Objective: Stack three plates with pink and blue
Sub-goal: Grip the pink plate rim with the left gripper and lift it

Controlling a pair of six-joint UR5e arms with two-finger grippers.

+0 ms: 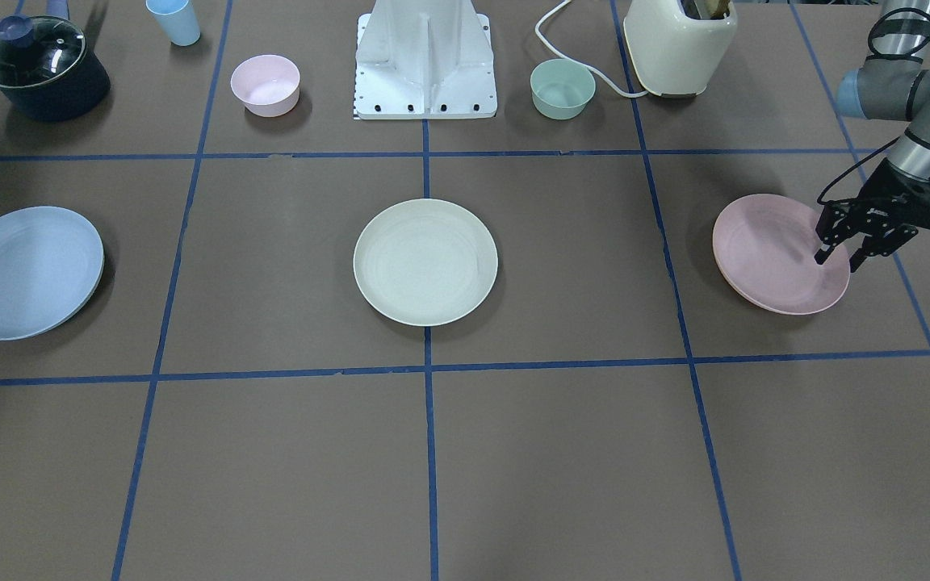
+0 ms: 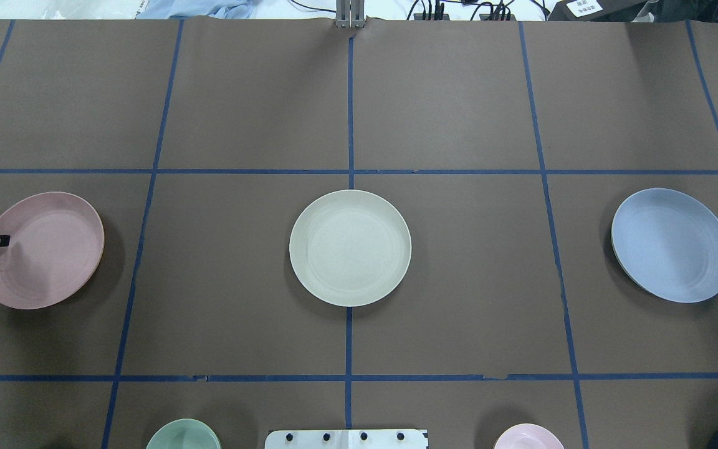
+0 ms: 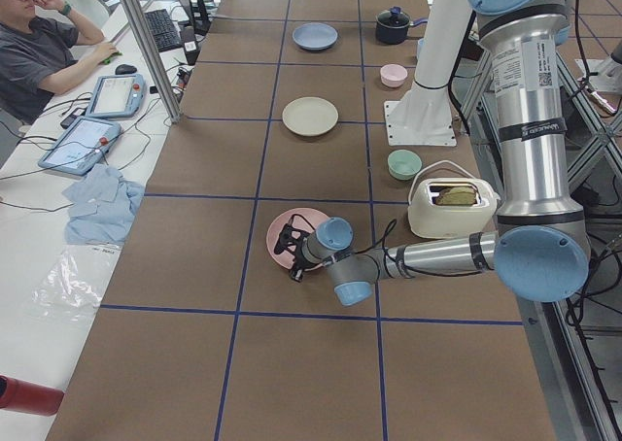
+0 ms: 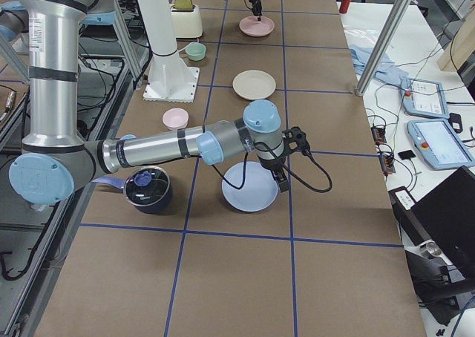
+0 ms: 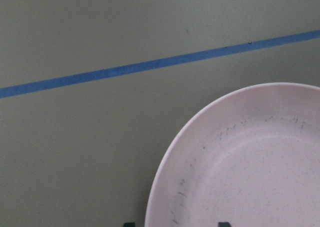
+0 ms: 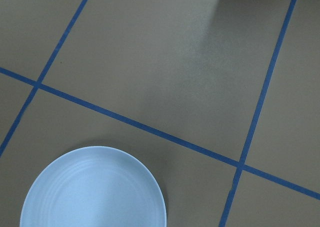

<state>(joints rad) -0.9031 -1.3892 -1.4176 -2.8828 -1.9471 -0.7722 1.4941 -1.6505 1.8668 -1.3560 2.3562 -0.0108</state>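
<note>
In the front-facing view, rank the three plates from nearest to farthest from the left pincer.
1. Pink plate, at the left pincer, view's right.
2. Cream plate, centre.
3. Blue plate, view's far left.

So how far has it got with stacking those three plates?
Done: nothing is stacked yet. The cream plate, pink plate and blue plate lie well apart. In hand: the left end effector is open astride the pink plate's rim, and the right end effector hangs near the blue plate's edge. Left: gripping, lifting and stacking all three.
</note>
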